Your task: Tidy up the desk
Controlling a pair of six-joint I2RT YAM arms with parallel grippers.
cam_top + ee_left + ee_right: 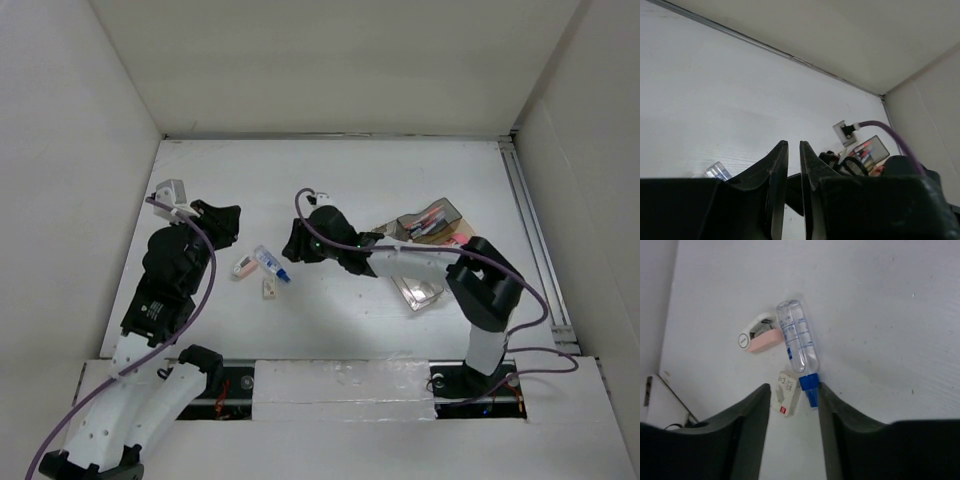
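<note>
While on the desk (890, 315), one bottle (798, 337), one pink item (760, 339), one box (786, 393).

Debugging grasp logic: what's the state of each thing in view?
Left tool: slightly open, empty.
Right tool: open, empty.
Bottle: lying flat, capped.
Box: flat on desk.
Pink dispenser: on desk, beside bottle.
Tray: on desk, holding items.

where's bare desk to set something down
Bare: the far strip of desk along the back wall, and the near middle between the small box and the clear plastic piece. Crowded: bottle and pink item cluster; the tray on the right.
</note>
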